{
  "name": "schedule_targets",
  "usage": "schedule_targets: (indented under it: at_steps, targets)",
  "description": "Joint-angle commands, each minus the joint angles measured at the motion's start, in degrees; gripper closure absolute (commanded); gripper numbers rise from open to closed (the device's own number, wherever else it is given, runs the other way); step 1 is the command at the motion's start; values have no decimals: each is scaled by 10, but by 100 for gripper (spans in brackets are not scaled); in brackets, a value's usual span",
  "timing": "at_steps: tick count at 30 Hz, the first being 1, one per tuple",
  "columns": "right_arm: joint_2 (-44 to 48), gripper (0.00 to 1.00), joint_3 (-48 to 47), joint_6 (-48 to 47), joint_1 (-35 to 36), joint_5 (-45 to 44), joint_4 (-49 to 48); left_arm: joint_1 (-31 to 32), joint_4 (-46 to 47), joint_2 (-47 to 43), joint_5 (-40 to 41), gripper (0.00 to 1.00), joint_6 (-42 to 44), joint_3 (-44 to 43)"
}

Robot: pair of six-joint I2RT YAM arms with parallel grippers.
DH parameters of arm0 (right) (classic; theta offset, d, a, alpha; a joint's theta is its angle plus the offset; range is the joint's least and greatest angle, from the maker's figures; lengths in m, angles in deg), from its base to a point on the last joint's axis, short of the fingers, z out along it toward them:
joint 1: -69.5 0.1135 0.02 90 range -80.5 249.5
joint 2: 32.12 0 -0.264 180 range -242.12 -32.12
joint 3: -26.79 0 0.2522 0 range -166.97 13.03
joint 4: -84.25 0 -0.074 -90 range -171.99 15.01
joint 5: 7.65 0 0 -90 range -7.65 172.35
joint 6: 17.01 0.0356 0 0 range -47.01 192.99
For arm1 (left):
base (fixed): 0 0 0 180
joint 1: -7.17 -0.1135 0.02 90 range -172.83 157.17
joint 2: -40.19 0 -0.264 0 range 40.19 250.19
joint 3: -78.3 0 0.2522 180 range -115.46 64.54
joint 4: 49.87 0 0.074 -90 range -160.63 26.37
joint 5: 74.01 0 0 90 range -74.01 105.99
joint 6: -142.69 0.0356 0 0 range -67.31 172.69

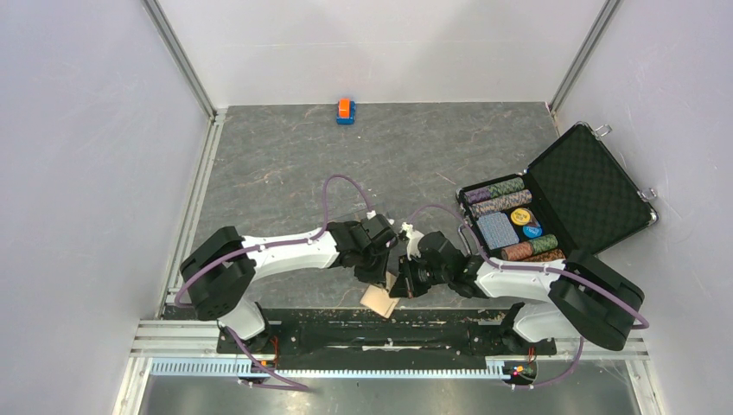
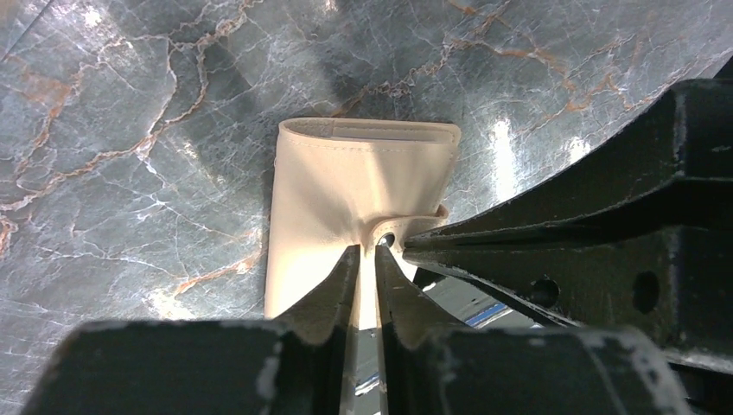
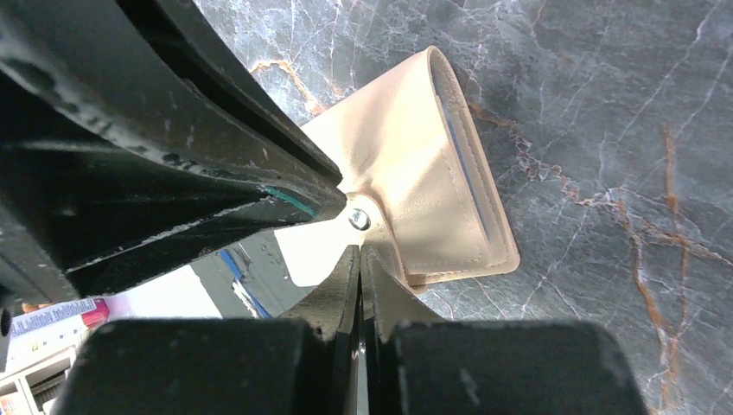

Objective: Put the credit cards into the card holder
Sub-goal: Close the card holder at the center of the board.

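Over marbled table (image 2: 130,130), beige card holder (image 2: 346,190)

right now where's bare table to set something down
Free: the far half of the table around the orange-and-blue block, and the left strip beside the wall. Crowded: the near centre at the card holder, and the right side by the black case.

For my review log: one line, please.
card holder: table's near edge; left fingers: slightly parted at its edge; right fingers: shut on tab

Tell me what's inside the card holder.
In the card holder's open slot, one thin light blue edge shows, likely a card. The tan wall covers everything else, so the count cannot be told.
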Motion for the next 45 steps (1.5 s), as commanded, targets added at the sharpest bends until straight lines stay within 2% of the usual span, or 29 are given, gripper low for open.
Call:
schedule_targets:
  at_steps: [1,4,6,8,11,15,20,34,45]
  targets:
    - [-5,100,-10,-8,2,-42,27,-1,0,-19,10,87,20,-2]
    - [-3,100,-12,-9,2,-44,27,-1,7,-14,-1,88,21,0]
    - [-2,100,-13,-8,2,-45,27,-1,7,-9,-4,80,22,1]
    - [-2,100,-15,-8,2,-43,27,-1,7,-6,-3,67,21,3]
    - [-3,100,-15,-8,2,-43,27,-1,8,3,-7,64,22,6]
    - [0,100,-13,-8,2,-44,27,-1,30,15,-23,72,22,14]
    - [7,100,-13,-8,2,-48,27,-1,43,17,-36,97,22,20]
    - [55,100,-16,-10,2,-67,13,-1,21,-41,-10,98,8,23]
    - [35,100,-20,-5,5,-50,-12,0,30,-31,-29,98,4,36]
